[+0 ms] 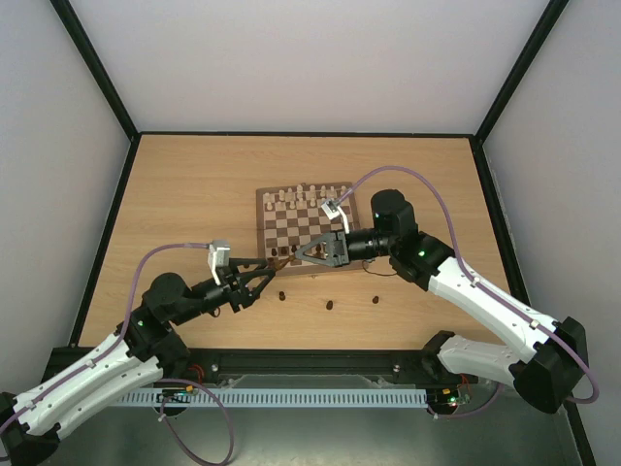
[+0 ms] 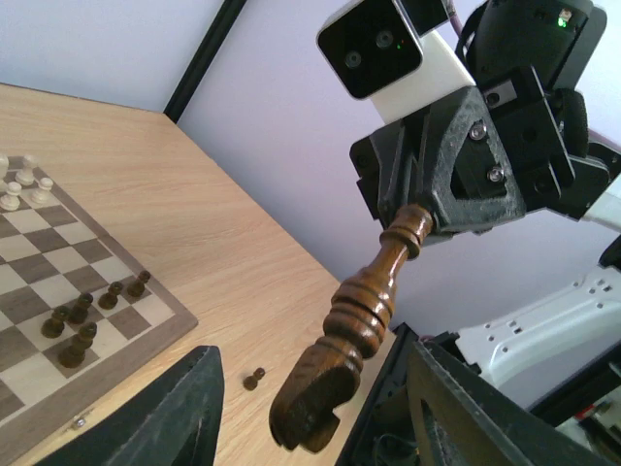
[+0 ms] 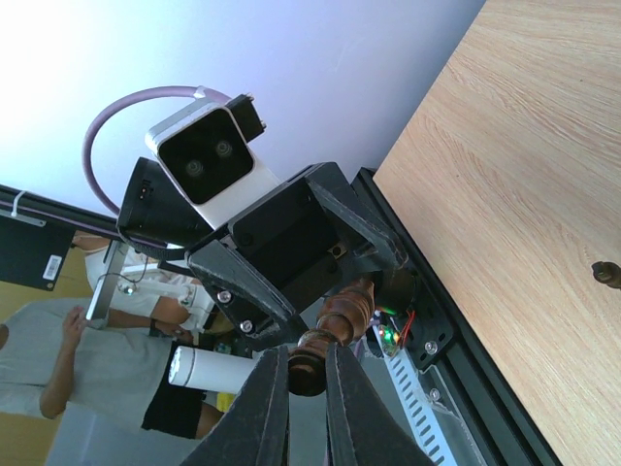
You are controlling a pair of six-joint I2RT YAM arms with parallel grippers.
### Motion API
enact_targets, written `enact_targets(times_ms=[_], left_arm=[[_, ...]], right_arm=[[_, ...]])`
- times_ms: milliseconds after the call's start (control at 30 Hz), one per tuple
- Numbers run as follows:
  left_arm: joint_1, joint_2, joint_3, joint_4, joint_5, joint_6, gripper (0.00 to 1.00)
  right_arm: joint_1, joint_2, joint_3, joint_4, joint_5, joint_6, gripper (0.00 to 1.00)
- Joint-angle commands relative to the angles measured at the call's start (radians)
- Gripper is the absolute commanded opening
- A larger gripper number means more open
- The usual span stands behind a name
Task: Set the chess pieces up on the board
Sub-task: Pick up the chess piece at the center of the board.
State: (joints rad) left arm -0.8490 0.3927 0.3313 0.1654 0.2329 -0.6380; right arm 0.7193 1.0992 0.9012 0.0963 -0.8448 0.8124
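Both arms are meeting above the near edge of the board (image 1: 260, 225), which is lying on the wooden counter (image 1: 184, 194).

The right claw (image 3: 309, 367) is clamping the narrow top end of one dark brown chess piece (image 2: 361, 309), with both fingers pressing against it. The piece is hanging clear of the counter, tilted, with its wide base pointing toward the left arm.

The left claw (image 2: 312, 347) is flanking that base, one finger on each side. A gap is showing between the piece and one finger (image 2: 179, 413). On the opposite side a gap is showing too. The left claw is not gripping the piece.

Other dark pieces (image 2: 85, 313) are standing in a loose cluster on the board's near rows. Cream pieces (image 1: 306, 196) are occupying the far rows.

Three more dark pieces are resting on the counter just in front of the board, at (image 1: 281, 294), (image 1: 330, 305) and (image 1: 375, 300). They are lying well apart from one another and are not touching either claw.
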Motion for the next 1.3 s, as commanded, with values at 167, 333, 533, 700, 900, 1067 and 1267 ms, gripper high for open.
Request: enact_targets(times_ms=[167, 333, 533, 700, 900, 1067, 1267], left_arm=[[-0.004, -0.110, -0.028, 0.007, 0.020, -0.035, 0.79], [-0.005, -0.166, -0.015, 0.054, 0.080, -0.074, 0.79], [-0.005, -0.159, -0.003, 0.148, 0.137, -0.117, 0.72], [-0.004, -0.150, 0.010, 0.192, 0.154, -0.130, 0.67], [-0.004, -0.160, 0.011, 0.251, 0.164, -0.165, 0.66], [-0.004, -0.134, 0.020, 0.329, 0.185, -0.207, 0.65], [-0.004, -0.061, 0.029, 0.405, 0.202, -0.241, 0.64]], right_arm=[[-0.016, -0.041, 0.006, 0.067, -0.054, 0.033, 0.05], [-0.016, -0.054, 0.019, 0.134, -0.083, 0.070, 0.05], [-0.016, -0.054, 0.034, 0.267, -0.127, 0.165, 0.05], [-0.016, -0.054, 0.040, 0.349, -0.153, 0.227, 0.05], [-0.016, -0.078, 0.030, 0.377, -0.162, 0.256, 0.05], [-0.015, -0.091, 0.028, 0.382, -0.163, 0.261, 0.04], [-0.014, -0.100, 0.026, 0.381, -0.163, 0.261, 0.04]])
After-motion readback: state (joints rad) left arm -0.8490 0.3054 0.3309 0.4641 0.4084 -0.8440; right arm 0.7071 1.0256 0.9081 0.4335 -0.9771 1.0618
